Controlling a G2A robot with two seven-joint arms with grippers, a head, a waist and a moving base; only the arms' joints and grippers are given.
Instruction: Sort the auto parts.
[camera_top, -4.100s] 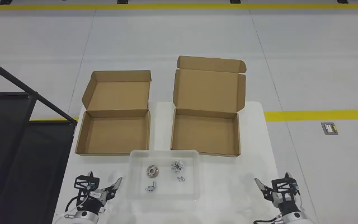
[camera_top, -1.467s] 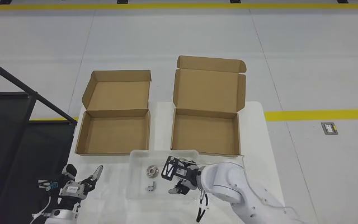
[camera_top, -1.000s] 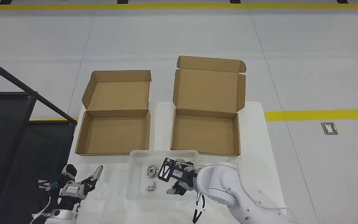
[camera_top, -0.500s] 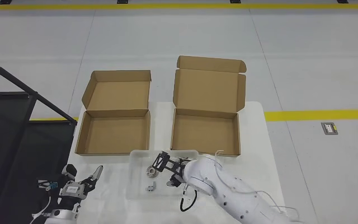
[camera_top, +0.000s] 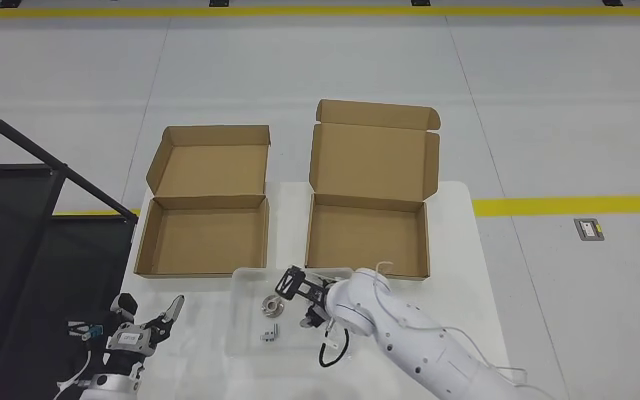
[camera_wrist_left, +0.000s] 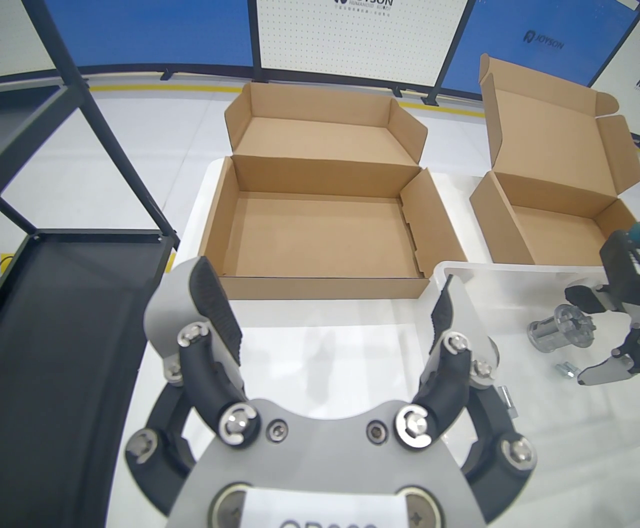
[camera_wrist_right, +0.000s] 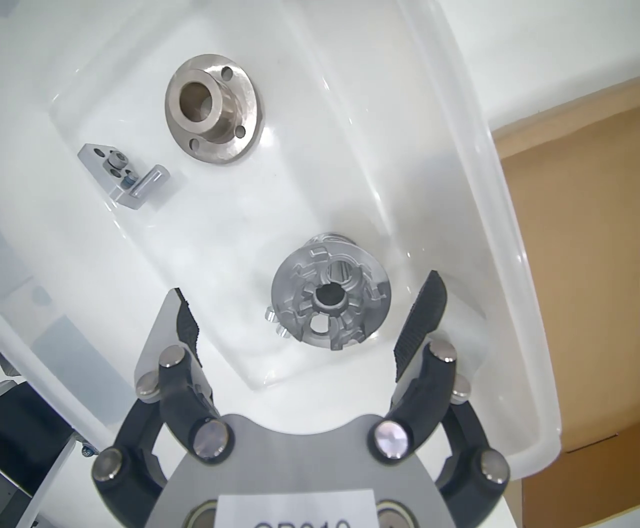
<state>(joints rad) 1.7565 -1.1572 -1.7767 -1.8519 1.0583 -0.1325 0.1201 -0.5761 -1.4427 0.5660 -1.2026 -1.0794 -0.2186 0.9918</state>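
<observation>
Over the clear bin (camera_wrist_right: 480, 240), the right gripper (camera_wrist_right: 307, 305) hangs open astride the metal gear (camera_wrist_right: 330, 310); centring before closing should prevent slipping.

Just behind one clear tray (camera_top: 243, 300) stand two open cardboard boxes (camera_top: 203, 240), and inside the tray lie five metal parts: one flanged hub (camera_wrist_right: 214, 115), one toothed hub (camera_wrist_right: 330, 302), one bracket (camera_wrist_right: 122, 175), two bolts (camera_wrist_left: 566, 369).

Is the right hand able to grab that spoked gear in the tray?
Probably yes: the open right hand hangs right over the gear, nothing between them, though the tray wall is close.
</observation>
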